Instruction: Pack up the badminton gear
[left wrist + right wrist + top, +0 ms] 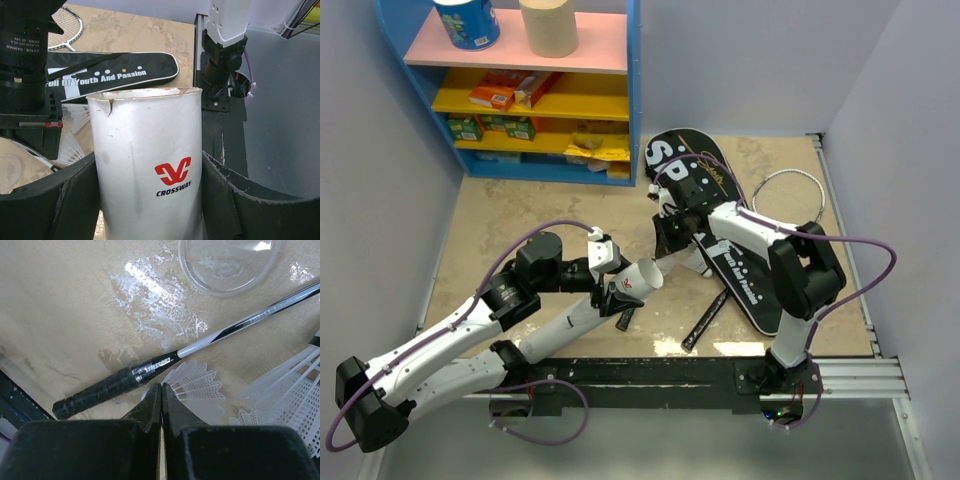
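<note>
My left gripper (618,292) is shut round a long white tube (582,312) marked CROSSWAY, which fills the left wrist view (150,150); its open end tilts up toward the right arm. My right gripper (670,238) hangs low by the black bag (745,275) lettered SPORT. In the right wrist view its jaws (161,388) are pressed together on the skirt of a white plastic shuttlecock (202,387). A racket's black handle (100,390) and shaft lie just beyond. A white racket head (792,195) lies right of the bag, and a black handle (705,320) lies in front of it.
A blue shelf unit (632,90) with coloured boxes and paper rolls stands at the back left. A clear round lid (225,265) and another shuttlecock (290,390) lie near the right gripper. The black base rail (650,372) runs along the near edge. Grey walls close both sides.
</note>
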You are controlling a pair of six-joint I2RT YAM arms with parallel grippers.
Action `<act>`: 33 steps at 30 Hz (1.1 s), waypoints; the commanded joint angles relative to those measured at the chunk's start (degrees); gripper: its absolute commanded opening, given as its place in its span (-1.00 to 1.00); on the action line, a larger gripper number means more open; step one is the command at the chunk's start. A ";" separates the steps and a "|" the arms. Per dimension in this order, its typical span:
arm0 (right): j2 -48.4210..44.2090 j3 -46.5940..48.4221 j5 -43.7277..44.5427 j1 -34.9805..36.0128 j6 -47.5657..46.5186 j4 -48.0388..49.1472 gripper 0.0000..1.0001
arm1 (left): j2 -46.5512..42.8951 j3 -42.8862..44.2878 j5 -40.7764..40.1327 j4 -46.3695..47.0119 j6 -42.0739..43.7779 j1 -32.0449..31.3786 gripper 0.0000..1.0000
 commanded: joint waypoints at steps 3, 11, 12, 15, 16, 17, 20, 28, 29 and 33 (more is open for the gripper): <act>-9.68 1.02 0.23 -0.37 2.92 -1.89 -1.00 | -0.12 0.16 0.95 1.44 -1.22 -0.08 -0.83; -24.70 5.86 8.05 -0.37 6.61 -6.37 -1.00 | 0.14 0.07 -0.27 1.53 -1.31 -0.08 -0.84; -26.38 5.95 8.84 -0.37 7.05 -6.11 -1.00 | 0.14 0.16 -1.06 1.53 -1.31 -0.08 -0.84; -31.65 6.47 10.16 -0.19 7.75 -5.32 -1.00 | 0.66 -0.02 -3.34 1.61 -1.48 -0.08 -0.85; -32.54 6.91 10.34 -0.28 7.32 -5.40 -1.00 | 0.93 -0.02 -4.05 1.62 -1.92 -0.08 -0.86; -33.42 8.05 10.16 -0.37 6.88 -6.10 -1.00 | 1.63 -0.10 -4.58 1.79 -2.27 -0.08 -0.87; -35.44 10.51 8.50 -0.28 5.82 -8.38 -1.00 | 3.29 0.24 -6.69 2.32 -2.89 0.18 -0.89; -39.49 10.26 -1.17 -0.10 7.14 -9.19 -1.00 | 2.60 -0.54 -10.47 5.57 -4.74 2.82 -0.92; -39.84 9.82 -2.04 0.16 7.84 -8.84 -1.00 | 2.42 -0.63 -10.56 5.74 -5.09 3.08 -0.91; -41.33 6.58 -5.21 1.47 10.03 -5.34 -1.00 | 1.98 -1.25 -9.25 7.41 -5.79 4.40 -0.92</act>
